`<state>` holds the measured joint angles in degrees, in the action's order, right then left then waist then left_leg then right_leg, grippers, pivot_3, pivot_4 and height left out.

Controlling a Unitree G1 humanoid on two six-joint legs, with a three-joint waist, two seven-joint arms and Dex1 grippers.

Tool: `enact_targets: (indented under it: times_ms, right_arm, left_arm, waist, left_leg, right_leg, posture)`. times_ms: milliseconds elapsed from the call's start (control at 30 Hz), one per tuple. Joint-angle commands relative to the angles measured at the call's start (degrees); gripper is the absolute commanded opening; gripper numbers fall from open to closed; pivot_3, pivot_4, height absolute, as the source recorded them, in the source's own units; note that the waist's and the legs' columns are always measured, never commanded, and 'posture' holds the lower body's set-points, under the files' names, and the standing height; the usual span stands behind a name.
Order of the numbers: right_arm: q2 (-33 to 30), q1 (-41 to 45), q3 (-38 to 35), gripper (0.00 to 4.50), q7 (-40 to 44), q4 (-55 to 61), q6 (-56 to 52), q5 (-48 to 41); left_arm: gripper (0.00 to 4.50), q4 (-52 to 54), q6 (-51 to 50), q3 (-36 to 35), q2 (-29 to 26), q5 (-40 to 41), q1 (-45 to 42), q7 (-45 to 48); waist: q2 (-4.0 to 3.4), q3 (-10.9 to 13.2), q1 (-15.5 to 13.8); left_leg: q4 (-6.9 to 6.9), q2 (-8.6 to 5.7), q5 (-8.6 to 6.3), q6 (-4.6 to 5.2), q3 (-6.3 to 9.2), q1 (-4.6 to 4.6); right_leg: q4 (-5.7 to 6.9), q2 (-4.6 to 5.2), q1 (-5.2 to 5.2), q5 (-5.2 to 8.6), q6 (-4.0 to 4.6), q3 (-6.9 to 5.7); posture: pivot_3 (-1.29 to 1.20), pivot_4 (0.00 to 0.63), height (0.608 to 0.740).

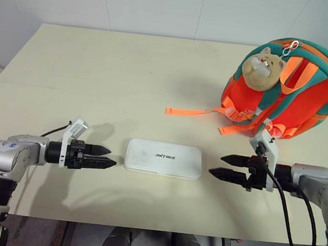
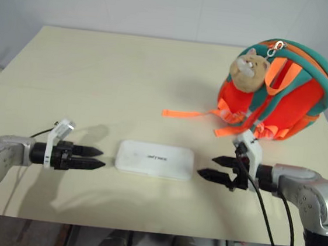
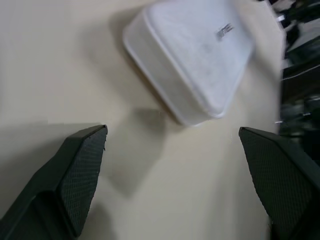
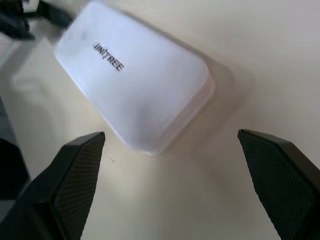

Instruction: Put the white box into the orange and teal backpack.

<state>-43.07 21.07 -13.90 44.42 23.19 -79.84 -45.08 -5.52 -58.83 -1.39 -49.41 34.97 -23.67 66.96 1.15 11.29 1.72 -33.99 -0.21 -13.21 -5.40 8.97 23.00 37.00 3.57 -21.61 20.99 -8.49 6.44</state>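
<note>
Near the front edge of the table (image 1: 100,63) I see the white box (image 1: 163,158) lying flat, lid up, dark lettering readable on top, long side running left to right. My left gripper (image 1: 106,157) sits just left of the box, fingers pointing right at its short end, not touching it. My right gripper (image 1: 222,167) mirrors it on the right side, fingers pointing left at the other short end, small gap there too. Both wrist views show the fingers (image 3: 80,170) spread wide with the box end between and beyond them, nothing held; right fingers (image 4: 75,170) same, wide and empty. Orange and teal backpack (image 1: 296,96) stands at the far right of the table, well apart from the box, back side with straps facing me. Tan plush hamster (image 1: 262,67) hangs on its upper left side. One orange strap (image 1: 191,111) trails left across the tabletop. Black cable (image 1: 289,218) runs off my right wrist toward the near edge
</note>
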Motion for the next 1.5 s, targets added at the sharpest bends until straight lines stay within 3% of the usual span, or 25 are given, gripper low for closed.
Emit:
enact_targets:
  times_ms: [33, 367, 700, 900, 1500]
  right_arm:
    - [3.23, 3.10, -3.52, 4.50, -4.94, 1.58, -9.20, -3.23]
    - [6.88, 5.75, -1.56, 4.50, -13.25, 0.21, -12.66, -9.03]
    - [9.59, 8.29, 0.75, 4.50, -18.77, -2.40, -12.66, -11.37]
    - [9.75, 8.55, 1.12, 4.50, -19.66, -2.71, -12.66, -12.32]
    - [10.85, 7.81, 2.77, 4.50, -18.70, -1.99, -9.93, -11.74]
  left_arm:
    - [4.48, -2.80, -6.37, 1.42, 1.11, 1.08, -3.59, -1.26]
    - [4.48, -7.57, -16.18, 4.81, 6.10, 1.01, -9.79, -4.71]
    - [4.48, -10.10, -18.35, 8.18, 11.17, 0.07, -12.26, -6.24]
    - [4.48, -9.25, -19.72, 9.58, 11.41, 0.58, -12.07, -5.44]
    - [4.48, -9.85, -26.45, 4.13, 17.72, 4.68, -13.25, -8.52]
  waist:
    - [0.00, 0.00, -0.04]
    - [-0.01, -0.01, -0.19]
    - [-0.02, -0.01, -0.31]
    - [-0.03, -0.02, -0.19]
    - [-0.03, -0.02, -0.11]
  left_leg:
    - [0.01, 0.00, 0.00, 0.00, 0.01, 0.01]
    - [-0.06, -0.04, 0.01, 0.00, 0.01, 0.02]
    - [-0.08, -0.06, 0.02, -0.01, 0.02, 0.02]
    - [-0.06, -0.07, 0.02, -0.01, 0.01, 0.03]
    - [-0.07, -0.06, 0.02, -0.01, 0.01, 0.04]
  right_leg:
    - [0.00, 0.00, 0.00, 0.00, 0.00, -0.02]
    - [0.03, 0.04, 0.00, -0.01, -0.02, -0.03]
    - [0.03, 0.07, 0.01, -0.02, -0.03, -0.03]
    - [0.00, 0.08, 0.01, -0.02, -0.03, -0.02]
    - [-0.01, 0.07, 0.00, -0.01, -0.04, -0.02]
  posture:
    - [0.00, 0.150, 0.740]
    - [0.00, 0.150, 0.740]
    - [0.00, 0.150, 0.740]
    - [0.00, 0.150, 0.740]
    - [0.00, 0.150, 0.740]
